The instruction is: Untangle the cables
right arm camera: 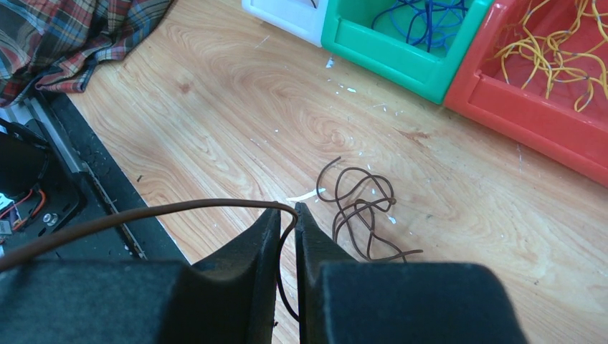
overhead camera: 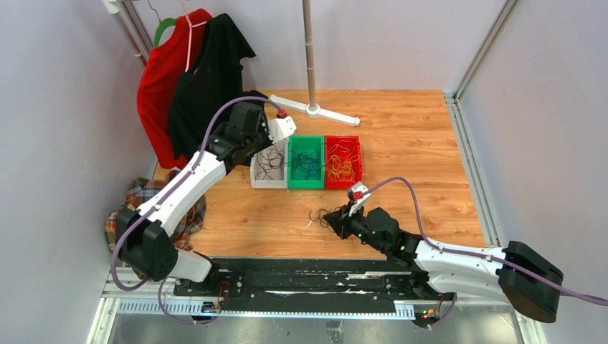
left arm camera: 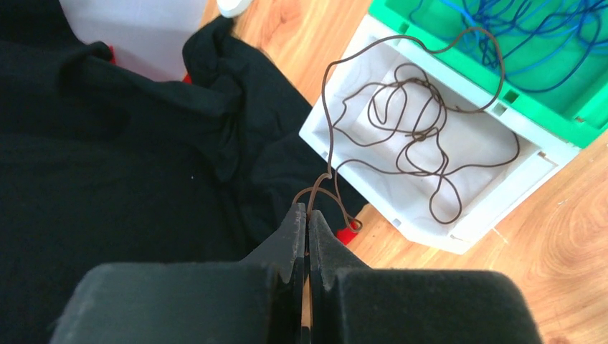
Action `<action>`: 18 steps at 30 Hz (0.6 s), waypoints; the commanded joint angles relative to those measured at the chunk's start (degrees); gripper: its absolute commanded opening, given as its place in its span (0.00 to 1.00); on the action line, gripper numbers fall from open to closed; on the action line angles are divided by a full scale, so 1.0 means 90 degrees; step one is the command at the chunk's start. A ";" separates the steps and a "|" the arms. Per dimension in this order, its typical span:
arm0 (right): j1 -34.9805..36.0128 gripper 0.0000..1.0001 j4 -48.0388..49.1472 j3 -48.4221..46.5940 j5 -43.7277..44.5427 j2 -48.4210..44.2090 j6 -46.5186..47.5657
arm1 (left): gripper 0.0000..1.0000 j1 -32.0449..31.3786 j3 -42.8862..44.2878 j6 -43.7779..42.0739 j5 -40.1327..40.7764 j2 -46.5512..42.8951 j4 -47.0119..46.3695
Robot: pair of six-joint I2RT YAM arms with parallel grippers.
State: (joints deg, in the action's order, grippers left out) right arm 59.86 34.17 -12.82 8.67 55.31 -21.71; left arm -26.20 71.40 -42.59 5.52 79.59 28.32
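Observation:
My left gripper (left arm camera: 307, 212) hangs over the black shirt beside the white bin (left arm camera: 495, 215), shut on a dark cable (left arm camera: 409, 129) that rises from its tips and coils down into that bin. In the top view the left gripper (overhead camera: 254, 152) sits at the white bin's (overhead camera: 258, 180) left side. My right gripper (right arm camera: 288, 210) is low over the table, shut on another dark cable (right arm camera: 179, 209) that runs between its fingers. Just beyond it a small dark cable tangle (right arm camera: 362, 208) lies on the wood. Blue cables (right arm camera: 430, 14) fill the green bin (right arm camera: 401, 61), and yellow cables (right arm camera: 552, 50) fill the red bin (right arm camera: 530, 107).
A black shirt (overhead camera: 208, 79) and a red shirt (overhead camera: 161, 86) hang at the back left. The stand's pole (overhead camera: 310, 57) rises behind the bins. A plaid cloth (overhead camera: 140, 204) lies at the table's left edge. A black rail (overhead camera: 308, 276) runs along the near edge.

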 commanded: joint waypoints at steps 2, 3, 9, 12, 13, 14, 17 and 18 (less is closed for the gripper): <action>0.0039 0.12 -0.0026 0.0151 0.0170 -0.0053 -0.0130 | 0.00 0.0047 -0.0150 -0.0075 0.0467 0.0182 -0.0153; 0.0039 0.13 -0.0029 0.0157 0.0175 -0.0058 -0.0132 | 0.00 0.0049 -0.0163 -0.0064 0.0439 0.0209 -0.0078; 0.0039 0.13 -0.0084 0.0136 0.0192 -0.0013 -0.0131 | 0.00 0.0111 -0.0082 0.0418 0.0629 0.0354 0.0042; 0.0039 0.12 -0.0115 0.0135 0.0180 -0.0013 -0.0137 | 0.00 0.0260 -0.0138 0.0936 0.0516 0.0233 0.0012; 0.0039 0.12 -0.0129 0.0130 0.0171 -0.0015 -0.0144 | 0.00 0.0315 -0.0188 0.1087 0.0478 0.0174 -0.0012; 0.0034 0.13 -0.0139 0.0127 0.0170 -0.0013 -0.0141 | 0.00 0.0369 -0.0252 0.1219 0.0442 0.0108 -0.0054; 0.0034 0.12 -0.0164 0.0106 0.0152 0.0023 -0.0138 | 0.00 0.0420 -0.0557 0.1348 0.0410 -0.0119 -0.0259; 0.0038 0.13 -0.0174 0.0106 0.0143 0.0033 -0.0136 | 0.00 0.0418 -0.0644 0.1345 0.0402 -0.0182 -0.0320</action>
State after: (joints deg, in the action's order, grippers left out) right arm 59.86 33.10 -12.19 9.17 55.40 -22.28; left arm -23.09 68.36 -34.26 9.65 81.43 28.14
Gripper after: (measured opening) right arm 0.126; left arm 0.017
